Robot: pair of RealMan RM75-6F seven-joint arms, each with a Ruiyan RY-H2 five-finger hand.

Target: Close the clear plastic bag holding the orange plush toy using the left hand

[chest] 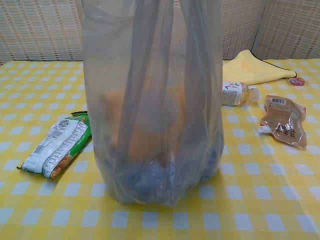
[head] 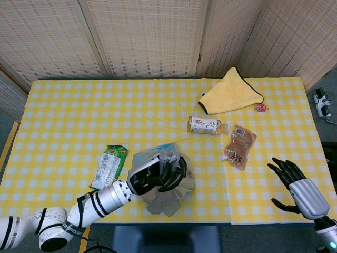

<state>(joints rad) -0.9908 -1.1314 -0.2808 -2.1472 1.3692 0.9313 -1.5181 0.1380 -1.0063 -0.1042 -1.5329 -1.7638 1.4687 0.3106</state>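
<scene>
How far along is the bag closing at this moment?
Done: the orange plush toy sits inside the clear plastic bag, which stands upright on the table. In hand: the left hand grips the gathered top of the bag. Left: whether the mouth is fully shut cannot be told. The right hand hangs open at the table's edge.

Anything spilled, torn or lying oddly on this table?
Nothing looks spilled or damaged. The small bottle lies on its side by the brown pouch, and the yellow cloth is folded into a rough triangle. The left hand grips the top of the clear plastic bag, which stands upright. The right hand holds nothing.
</scene>
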